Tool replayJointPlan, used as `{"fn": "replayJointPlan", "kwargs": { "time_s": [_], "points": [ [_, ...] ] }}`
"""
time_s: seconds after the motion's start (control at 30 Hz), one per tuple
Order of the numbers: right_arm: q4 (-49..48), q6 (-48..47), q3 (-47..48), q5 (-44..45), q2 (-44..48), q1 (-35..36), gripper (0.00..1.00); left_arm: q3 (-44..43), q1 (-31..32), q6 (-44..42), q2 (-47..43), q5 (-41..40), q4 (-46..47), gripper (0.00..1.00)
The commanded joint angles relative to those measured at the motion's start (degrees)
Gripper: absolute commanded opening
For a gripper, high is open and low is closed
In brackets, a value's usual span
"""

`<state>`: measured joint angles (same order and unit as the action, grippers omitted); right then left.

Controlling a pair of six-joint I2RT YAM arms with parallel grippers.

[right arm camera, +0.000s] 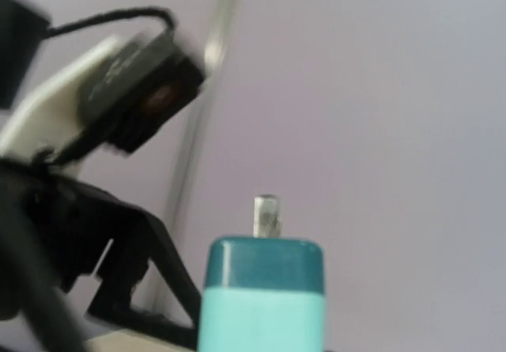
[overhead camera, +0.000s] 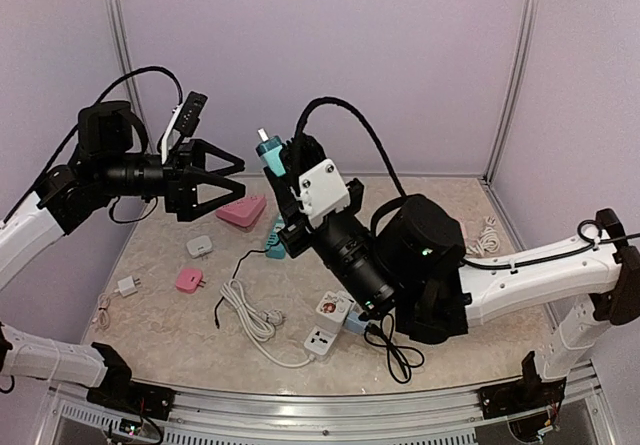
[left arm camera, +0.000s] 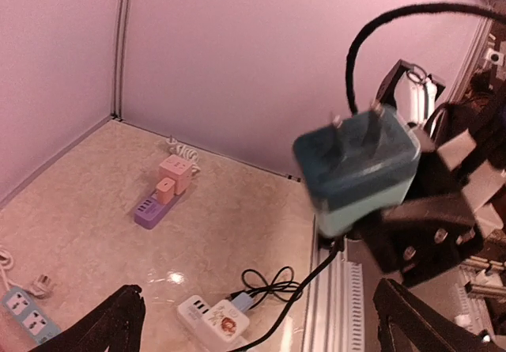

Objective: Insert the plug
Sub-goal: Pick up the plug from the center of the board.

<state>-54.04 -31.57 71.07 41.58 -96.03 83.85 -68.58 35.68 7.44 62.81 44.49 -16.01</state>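
A teal two-tone plug [overhead camera: 269,155] is held high above the table with its metal prongs pointing up. My right gripper [overhead camera: 284,179] is shut on its lower body; the fingers are hidden under the wrist in the top view. In the right wrist view the plug [right arm camera: 265,297] fills the bottom centre, with one prong [right arm camera: 266,215] above it. My left gripper [overhead camera: 243,180] is open and empty, also raised, with its fingers pointing at the plug from the left. In the left wrist view the plug [left arm camera: 360,170] floats ahead, beyond the wide-open left gripper [left arm camera: 259,289].
A white power strip [overhead camera: 325,327] with adapters lies front centre, also seen from the left wrist [left arm camera: 213,316], beside a black cable [overhead camera: 395,350]. A purple strip with pink adapters [left arm camera: 154,206], a blue strip [overhead camera: 275,233], a pink block [overhead camera: 243,210], a pink plug [overhead camera: 188,280] and a white cord [overhead camera: 250,315] lie around.
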Motion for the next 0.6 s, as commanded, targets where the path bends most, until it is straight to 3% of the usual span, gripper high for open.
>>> {"fn": "replayJointPlan", "kwargs": {
  "time_s": [0.0, 0.07, 0.13, 0.27, 0.47, 0.57],
  "points": [
    [26.8, 17.7, -1.9, -8.9, 10.0, -0.4, 0.00, -3.9, -4.3, -36.1, -3.5, 3.4, -21.9, 0.99],
    [31.5, 22.4, -4.5, -10.2, 13.7, -0.6, 0.00, -3.7, -4.2, -48.2, -4.2, -1.8, -30.2, 0.99],
    [35.2, 26.7, -6.1, -10.2, 17.6, -0.8, 0.00, -1.8, -4.2, -54.9, -3.8, -6.4, -33.8, 0.99],
    [45.5, 34.0, -3.5, -12.1, 25.4, -2.5, 0.00, 0.3, -4.0, -59.0, -1.3, -11.1, -34.8, 0.99],
    [63.7, 36.7, 16.5, -27.7, 30.1, -10.0, 0.00, -2.1, -3.9, -60.0, 3.8, -15.7, -31.4, 0.99],
    [68.6, 34.3, 27.0, -28.5, 28.9, -10.9, 0.00, -2.5, -2.5, -59.7, 5.2, -16.8, -30.7, 0.99]
  ]
}}
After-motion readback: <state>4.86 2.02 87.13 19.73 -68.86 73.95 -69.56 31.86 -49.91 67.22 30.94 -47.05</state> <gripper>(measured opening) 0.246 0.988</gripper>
